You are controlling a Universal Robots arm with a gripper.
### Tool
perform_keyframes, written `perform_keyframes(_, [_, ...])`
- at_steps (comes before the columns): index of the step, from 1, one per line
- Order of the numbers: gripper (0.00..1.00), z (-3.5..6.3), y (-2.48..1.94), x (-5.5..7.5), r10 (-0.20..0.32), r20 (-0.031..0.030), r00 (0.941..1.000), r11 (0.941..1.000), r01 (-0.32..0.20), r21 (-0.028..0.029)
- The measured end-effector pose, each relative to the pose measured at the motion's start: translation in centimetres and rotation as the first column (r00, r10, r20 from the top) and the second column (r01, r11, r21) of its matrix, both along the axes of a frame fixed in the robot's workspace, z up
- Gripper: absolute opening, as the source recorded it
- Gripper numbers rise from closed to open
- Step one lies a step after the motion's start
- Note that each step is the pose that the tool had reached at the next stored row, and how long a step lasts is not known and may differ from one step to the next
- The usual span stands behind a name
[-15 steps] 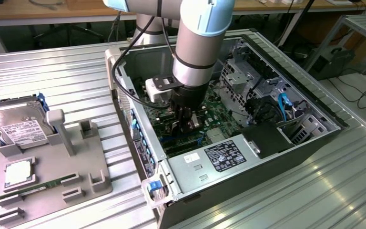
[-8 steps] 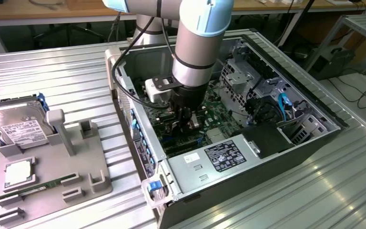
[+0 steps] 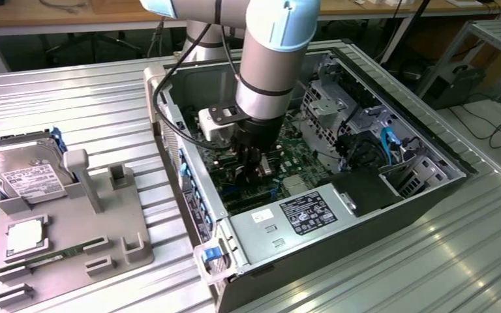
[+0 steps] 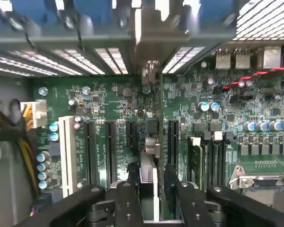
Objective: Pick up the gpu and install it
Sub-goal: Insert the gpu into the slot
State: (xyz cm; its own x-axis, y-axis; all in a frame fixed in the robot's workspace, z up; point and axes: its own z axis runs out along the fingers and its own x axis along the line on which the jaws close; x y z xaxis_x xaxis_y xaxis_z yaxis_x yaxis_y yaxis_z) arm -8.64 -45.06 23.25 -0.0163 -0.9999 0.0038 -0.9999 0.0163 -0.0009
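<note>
The gpu (image 4: 149,161) is standing on edge in a motherboard (image 4: 109,101) slot inside the open computer case (image 3: 425,140), apparently seated or nearly so. The gripper (image 4: 150,187) is straddling its top edge, jaws slightly parted rather than clamping. The arm (image 3: 273,59) is reaching straight down.

Open computer case (image 3: 425,176) on the table (image 3: 85,98), arm reaching inside.
Gripper (image 4: 149,189) sits over the motherboard (image 4: 109,101), gpu (image 4: 149,170) edge-on between its fingers (image 4: 128,198) (slots on both sides); hard drive (image 3: 26,176) lies at the exterior view's left.
</note>
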Motion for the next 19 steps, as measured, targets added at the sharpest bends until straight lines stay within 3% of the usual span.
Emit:
perform_keyframes(12, [0.35, 6.10, 0.43, 0.0, 0.000, 0.0017, 1.0000, 0.9999, 0.000, -0.0166])
perform_keyframes(15, [0.33, 6.18, 0.43, 0.0, 0.000, 0.0018, 1.0000, 0.9999, 0.000, -0.0166])
perform_keyframes(17, [0.14, 6.19, 0.43, 0.0, 0.000, 0.0018, 1.0000, 0.9999, 0.000, -0.0167])
perform_keyframes(19, [0.11, 6.19, 0.43, 0.0, 0.000, 0.0018, 1.0000, 0.9999, 0.000, -0.0167])
